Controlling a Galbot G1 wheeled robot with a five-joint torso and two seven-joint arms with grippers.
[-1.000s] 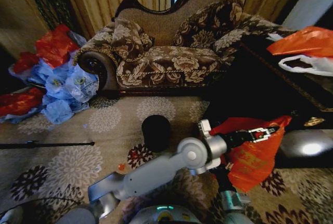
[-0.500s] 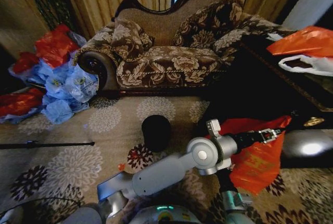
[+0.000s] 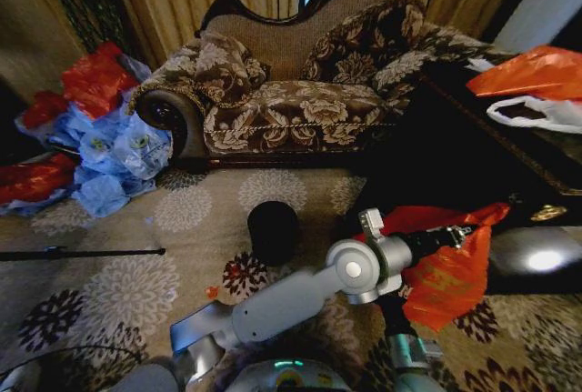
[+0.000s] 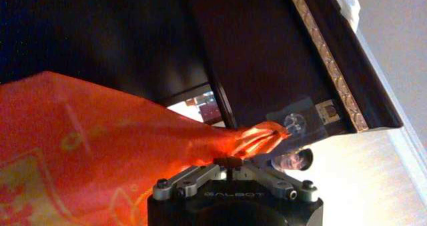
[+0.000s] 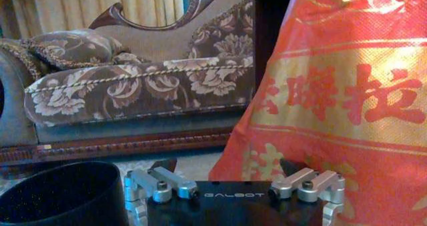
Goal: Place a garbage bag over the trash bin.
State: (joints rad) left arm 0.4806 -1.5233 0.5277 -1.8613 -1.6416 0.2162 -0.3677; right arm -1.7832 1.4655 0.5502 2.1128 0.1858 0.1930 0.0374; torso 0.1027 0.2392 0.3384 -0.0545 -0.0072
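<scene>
The garbage bag [image 3: 447,276], orange plastic with yellowish print, hangs above the carpet to the right of the trash bin [image 3: 273,230], a small black cylinder standing upright. My left gripper [image 3: 462,231] is shut on the bag's bunched top edge; the left wrist view shows the pinch [image 4: 230,162] with the bag [image 4: 87,151] spreading below it. My right arm [image 3: 405,346] rises beneath the bag. In the right wrist view my right gripper [image 5: 233,182] stands open, the bag [image 5: 347,96] hanging just ahead of it and the bin's rim [image 5: 60,193] close beside it.
A patterned sofa [image 3: 291,92] stands behind the bin. Blue and red bags [image 3: 100,137] are piled at the left. A dark table [image 3: 473,137] at the right carries an orange bag [image 3: 536,72] and a white one [image 3: 541,112]. A black rod [image 3: 82,252] lies on the carpet.
My left arm has shifted slightly to the right and its gripper has closed on the bag, and the bag's hanging part has swung a little. The bin has not moved.
</scene>
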